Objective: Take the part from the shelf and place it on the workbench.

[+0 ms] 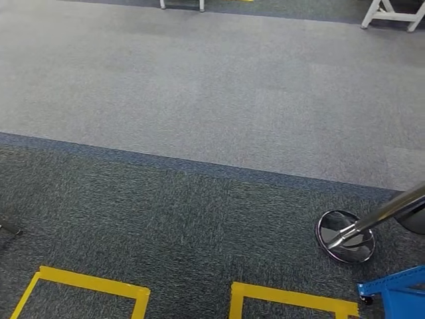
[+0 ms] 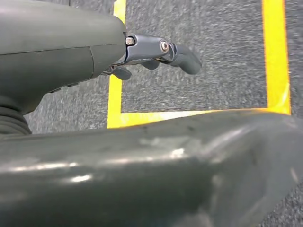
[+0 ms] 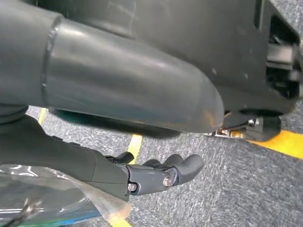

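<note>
My left hand (image 2: 157,52) hung over the carpet floor (image 1: 200,100) with its fingers curled close together and nothing in them. My right hand (image 3: 157,172) hung low too, fingers loosely curved. A clear plastic bag (image 3: 46,198) lay crumpled behind the back of it, and I could not tell whether the hand gripped it.

I judged that bag to hold the part, though the contents were too blurred to make out. No shelf or counter was plainly in sight. A bagged part would likely be light, and the film slippery and limp. I would close on the solid piece through the plastic rather than on a loose fold.

The carpet lay broad and open toward the far side. Two yellow tape squares (image 1: 90,282) marked the near floor. On the near right stood a chrome post base (image 1: 344,236) and, just nearer, the corner of a blue frame (image 1: 396,289), both things to steer around. White legs (image 1: 386,13) stood at the far right edge.
</note>
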